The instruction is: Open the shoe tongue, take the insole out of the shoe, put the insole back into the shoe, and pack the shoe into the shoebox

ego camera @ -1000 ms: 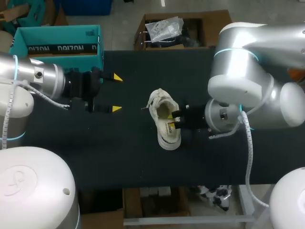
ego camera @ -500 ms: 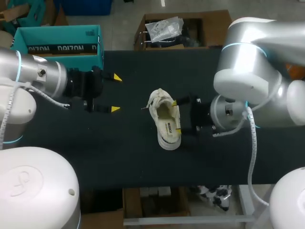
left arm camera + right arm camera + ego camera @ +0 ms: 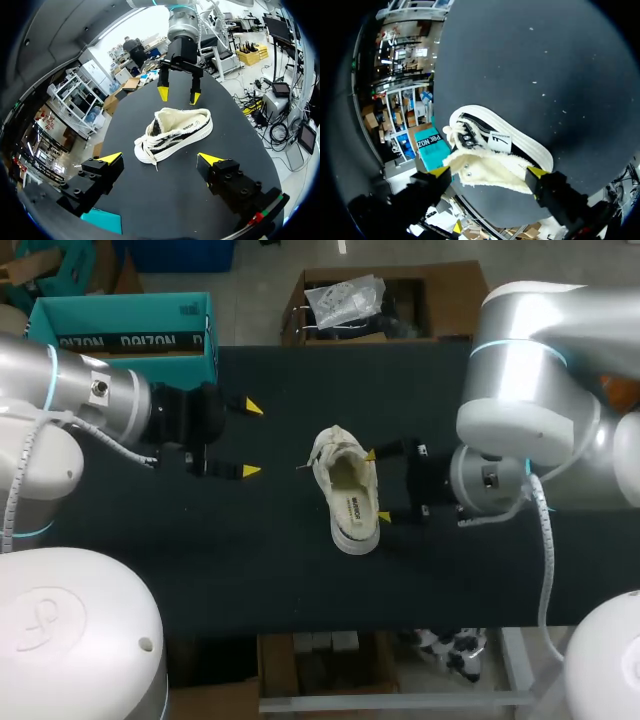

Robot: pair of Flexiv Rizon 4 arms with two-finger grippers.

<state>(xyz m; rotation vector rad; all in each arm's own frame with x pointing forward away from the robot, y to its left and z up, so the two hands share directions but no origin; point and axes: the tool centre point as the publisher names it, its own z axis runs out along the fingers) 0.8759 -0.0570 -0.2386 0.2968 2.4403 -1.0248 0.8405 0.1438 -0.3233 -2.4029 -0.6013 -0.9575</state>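
Note:
A white shoe (image 3: 345, 490) with a fleecy lining lies mid-table, its toe toward the back edge. Its cream inside with a printed label shows from above. My right gripper (image 3: 377, 486) is open just right of the shoe, one tip by the collar and one by the sole, holding nothing. In the right wrist view the shoe (image 3: 495, 150) lies just ahead of the open gripper (image 3: 489, 172). My left gripper (image 3: 252, 438) is open well left of the shoe. Seen from the left wrist, its gripper (image 3: 160, 159) faces the shoe (image 3: 175, 134), with the right gripper (image 3: 179, 92) beyond. The teal shoebox (image 3: 120, 335) stands at the back left.
The black table (image 3: 250, 560) carries only the shoe and the shoebox. Bare cloth lies between the left gripper and the shoe and along the front edge.
My right gripper has gone from shut at the shoe's opening to open, and it has drawn back to the right. The left gripper has shifted slightly toward the shoe.

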